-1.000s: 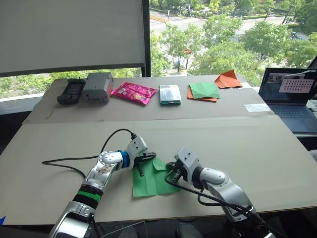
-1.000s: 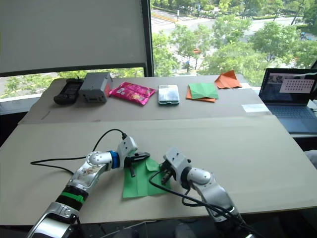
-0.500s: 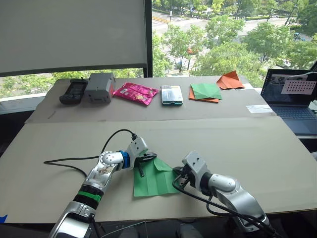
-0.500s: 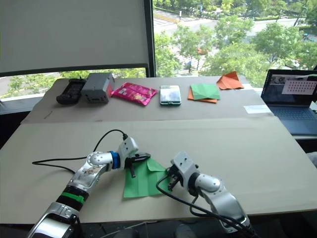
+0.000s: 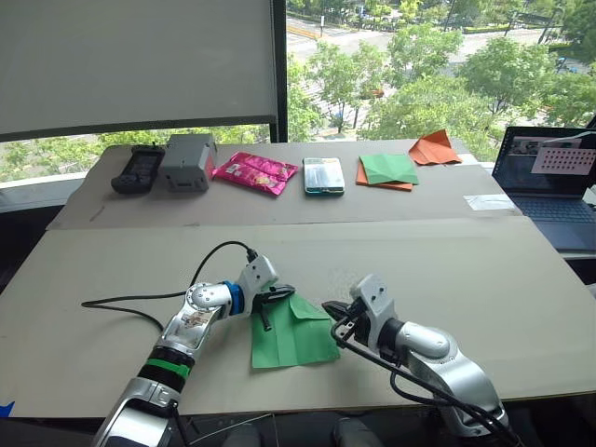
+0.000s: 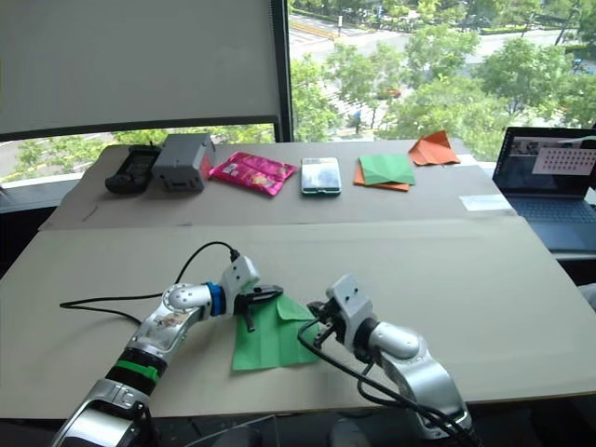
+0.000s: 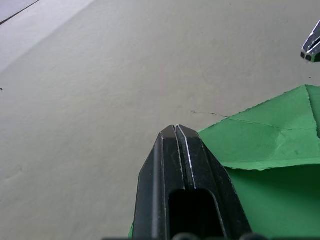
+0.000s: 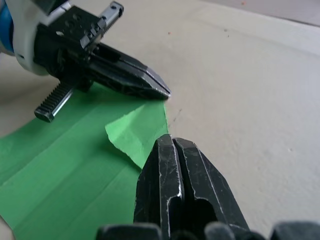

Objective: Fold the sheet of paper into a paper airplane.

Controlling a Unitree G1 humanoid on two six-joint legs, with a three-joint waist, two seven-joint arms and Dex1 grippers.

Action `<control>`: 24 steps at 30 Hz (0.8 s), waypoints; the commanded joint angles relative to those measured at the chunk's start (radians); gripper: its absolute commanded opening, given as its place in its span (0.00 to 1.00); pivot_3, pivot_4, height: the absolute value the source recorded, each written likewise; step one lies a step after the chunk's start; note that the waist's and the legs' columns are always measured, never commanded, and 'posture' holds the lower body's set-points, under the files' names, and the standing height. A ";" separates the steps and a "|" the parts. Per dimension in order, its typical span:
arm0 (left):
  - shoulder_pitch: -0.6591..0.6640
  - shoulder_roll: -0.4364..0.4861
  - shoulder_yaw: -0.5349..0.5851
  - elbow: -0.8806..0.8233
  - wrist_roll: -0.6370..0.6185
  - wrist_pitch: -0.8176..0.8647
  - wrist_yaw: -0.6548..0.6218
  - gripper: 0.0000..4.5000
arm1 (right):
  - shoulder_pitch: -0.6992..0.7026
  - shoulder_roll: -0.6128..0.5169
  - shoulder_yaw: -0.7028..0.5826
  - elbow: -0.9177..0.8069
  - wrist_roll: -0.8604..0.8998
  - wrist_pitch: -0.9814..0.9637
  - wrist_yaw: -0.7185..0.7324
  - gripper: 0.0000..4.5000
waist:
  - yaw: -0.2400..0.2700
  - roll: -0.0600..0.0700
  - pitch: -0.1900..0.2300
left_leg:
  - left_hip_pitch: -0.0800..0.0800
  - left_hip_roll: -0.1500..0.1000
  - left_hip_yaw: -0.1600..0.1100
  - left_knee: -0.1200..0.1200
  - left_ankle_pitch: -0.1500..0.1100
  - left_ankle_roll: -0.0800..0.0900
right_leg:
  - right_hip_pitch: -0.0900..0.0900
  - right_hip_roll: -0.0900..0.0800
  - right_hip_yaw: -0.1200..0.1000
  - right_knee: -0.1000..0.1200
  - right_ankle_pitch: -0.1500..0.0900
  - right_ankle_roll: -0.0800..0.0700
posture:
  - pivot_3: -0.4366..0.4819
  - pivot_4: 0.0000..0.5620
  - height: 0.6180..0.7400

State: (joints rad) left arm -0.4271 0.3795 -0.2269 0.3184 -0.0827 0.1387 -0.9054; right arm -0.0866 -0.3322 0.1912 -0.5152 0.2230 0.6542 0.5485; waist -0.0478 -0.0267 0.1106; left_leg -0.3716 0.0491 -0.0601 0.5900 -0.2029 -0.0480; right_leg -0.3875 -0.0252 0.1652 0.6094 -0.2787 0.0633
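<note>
My left claw (image 5: 279, 294) is closed, its two black fingers pressed flat together with nothing between them. It rests at the far left corner of the paper (image 5: 293, 333), its tips at the sheet's edge; I cannot tell whether they press the paper down or only touch it.

My right claw (image 5: 332, 309) is closed too and holds nothing. It sits at the paper's far right edge, tips pointing toward my left claw, with only the sheet's folded far end between the two. From my right wrist, a small flap of the paper (image 8: 131, 135) curls up just ahead of my fingers (image 8: 172, 165), and my left claw (image 8: 150, 85) lies just beyond it.

The paper lies flat on the table (image 5: 447, 251), stretching from both claws back toward me, with straight creases running along it and one corner folded over near the claws.

Well beyond my claws, along the far side of the table, lie a black handset (image 5: 136, 169), a grey box (image 5: 186, 162), a pink packet (image 5: 252, 172), a small clear case (image 5: 322, 175), a green-and-orange stack (image 5: 386, 170) and an orange fold (image 5: 433, 148). A laptop (image 5: 545, 182) stands far off past my right claw.
</note>
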 commanded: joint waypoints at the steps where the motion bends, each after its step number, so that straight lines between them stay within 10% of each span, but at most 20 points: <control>1: 0.013 0.003 0.004 -0.004 0.003 0.019 0.008 0.00 | -0.028 0.007 0.053 -0.038 0.014 -0.021 0.015 0.01 | -0.001 0.000 0.000 | 0.000 0.000 0.000 0.000 0.000 0.000 | 0.000 0.000 0.000 0.000 0.000 0.000 | 0.48 0.27 1.00; 24: 0.057 0.037 0.045 -0.088 0.002 0.048 0.048 0.00 | -0.128 0.049 0.235 0.330 -0.152 -0.048 -0.006 0.01 | -0.022 0.001 0.002 | 0.002 0.000 0.000 -0.001 0.000 0.000 | 0.001 0.000 0.000 0.001 0.000 0.000 | 0.48 0.27 1.00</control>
State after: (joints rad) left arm -0.3823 0.4030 -0.1920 0.2456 -0.0851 0.1779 -0.8680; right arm -0.2199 -0.2834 0.4190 -0.2192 0.0884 0.5741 0.5526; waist -0.0698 -0.0258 0.1121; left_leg -0.3699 0.0493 -0.0602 0.5889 -0.2028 -0.0477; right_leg -0.3866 -0.0249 0.1654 0.6101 -0.2785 0.0633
